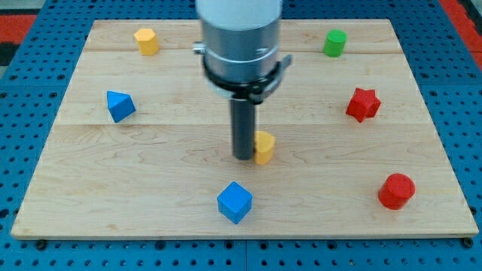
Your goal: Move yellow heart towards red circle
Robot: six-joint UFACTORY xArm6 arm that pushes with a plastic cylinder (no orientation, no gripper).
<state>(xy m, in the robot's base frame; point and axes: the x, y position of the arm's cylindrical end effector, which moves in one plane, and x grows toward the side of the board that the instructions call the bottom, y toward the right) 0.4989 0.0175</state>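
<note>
The yellow heart [264,147] sits near the middle of the wooden board [151,173]. My tip [244,156] stands right against its left side, touching it or nearly so, and the rod hides part of it. The red circle [396,190] lies at the view's lower right, well away from the heart.
A blue cube [235,202] lies just below the tip. A red star [363,104] is at the right, a green block [335,42] at the top right, a yellow hexagon-like block [147,41] at the top left, a blue triangle-like block [120,105] at the left.
</note>
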